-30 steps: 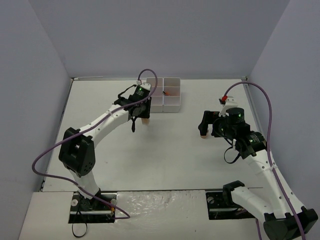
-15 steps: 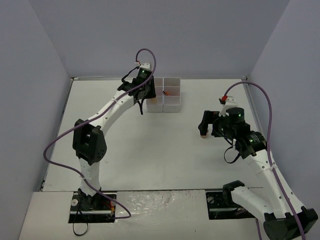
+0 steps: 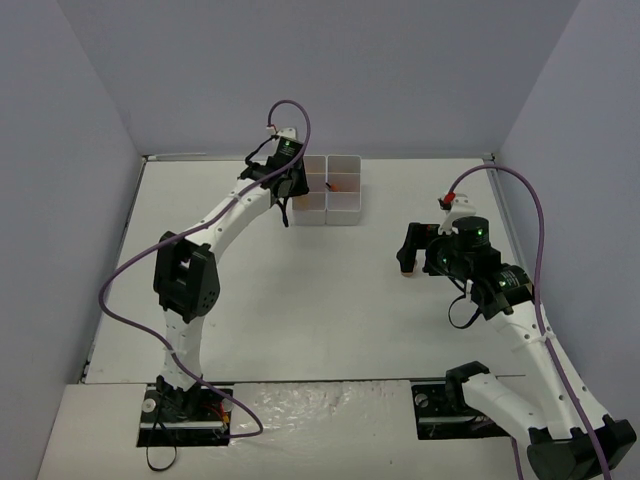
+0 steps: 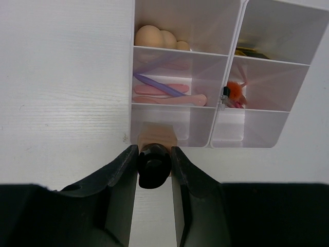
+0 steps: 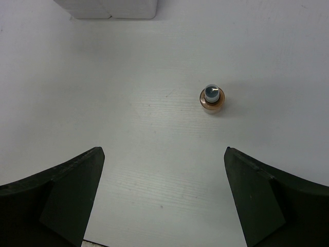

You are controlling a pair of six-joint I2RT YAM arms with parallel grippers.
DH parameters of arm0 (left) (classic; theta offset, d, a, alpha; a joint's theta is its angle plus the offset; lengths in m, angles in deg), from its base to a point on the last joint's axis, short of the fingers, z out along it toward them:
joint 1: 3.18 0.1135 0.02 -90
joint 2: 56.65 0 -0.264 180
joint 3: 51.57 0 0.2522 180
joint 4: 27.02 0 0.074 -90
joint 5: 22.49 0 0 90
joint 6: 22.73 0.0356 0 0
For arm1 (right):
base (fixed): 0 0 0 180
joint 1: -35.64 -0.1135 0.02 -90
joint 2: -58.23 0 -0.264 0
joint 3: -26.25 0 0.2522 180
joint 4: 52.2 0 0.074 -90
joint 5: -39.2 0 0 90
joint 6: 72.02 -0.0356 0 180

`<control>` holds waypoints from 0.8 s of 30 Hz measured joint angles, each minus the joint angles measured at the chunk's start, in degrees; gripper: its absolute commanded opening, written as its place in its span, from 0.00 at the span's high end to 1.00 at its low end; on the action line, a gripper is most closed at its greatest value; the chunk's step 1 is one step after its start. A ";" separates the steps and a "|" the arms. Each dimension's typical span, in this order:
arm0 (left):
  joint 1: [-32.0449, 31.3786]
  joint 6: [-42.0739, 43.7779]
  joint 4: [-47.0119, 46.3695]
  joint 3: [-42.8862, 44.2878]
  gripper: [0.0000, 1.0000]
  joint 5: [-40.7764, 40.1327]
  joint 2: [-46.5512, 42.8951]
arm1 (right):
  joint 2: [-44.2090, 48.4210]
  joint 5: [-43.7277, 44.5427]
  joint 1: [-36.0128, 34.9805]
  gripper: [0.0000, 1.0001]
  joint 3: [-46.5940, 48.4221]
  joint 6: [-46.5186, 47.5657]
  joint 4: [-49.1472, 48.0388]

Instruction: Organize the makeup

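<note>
My left gripper (image 4: 154, 154) is shut on the black cap of a tan bottle (image 4: 157, 135), held at the near left compartment of the white box (image 4: 267, 131); the tan body shows at that compartment's near wall. Peach sponges (image 4: 154, 37) lie in the far left compartment. Pink and purple sticks (image 4: 167, 92) lie in the middle left one. A small orange and black item (image 4: 234, 92) sits in the middle right one. My right gripper (image 5: 163, 154) is open and empty. A second tan bottle (image 5: 212, 99) stands upright on the table ahead of it, slightly right.
In the top view the box (image 3: 343, 205) stands at the back centre with the left gripper (image 3: 290, 203) at its left side. The right gripper (image 3: 408, 250) hovers over the right half, the standing bottle (image 3: 406, 268) just below it. Grey walls enclose the table.
</note>
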 measured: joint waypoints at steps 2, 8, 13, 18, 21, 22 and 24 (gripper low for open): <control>0.12 -0.03 -0.05 0.00 1.00 -0.08 0.05 | 0.00 0.00 0.00 0.00 0.00 0.00 -0.01; 0.36 0.02 -0.21 0.31 1.00 -0.12 0.74 | -0.02 0.00 0.00 0.00 0.00 0.00 -0.01; 0.41 0.71 -1.22 0.69 1.00 -0.10 2.25 | -0.01 0.00 0.00 0.00 -0.28 -0.02 -0.01; 0.42 1.57 -2.38 0.70 1.00 -0.36 4.13 | 0.00 0.00 0.00 0.00 -0.94 -0.15 0.01; 0.42 1.70 -2.44 0.70 1.00 -0.77 4.98 | 0.00 0.00 0.00 0.00 -0.96 -0.15 -0.01; 0.42 1.69 -2.46 0.70 1.00 -1.01 5.13 | 0.00 0.00 0.00 0.00 -0.96 -0.15 -0.01; 0.42 1.66 -2.45 0.70 1.00 -1.47 5.35 | 0.00 0.00 0.00 0.00 -0.96 -0.17 -0.01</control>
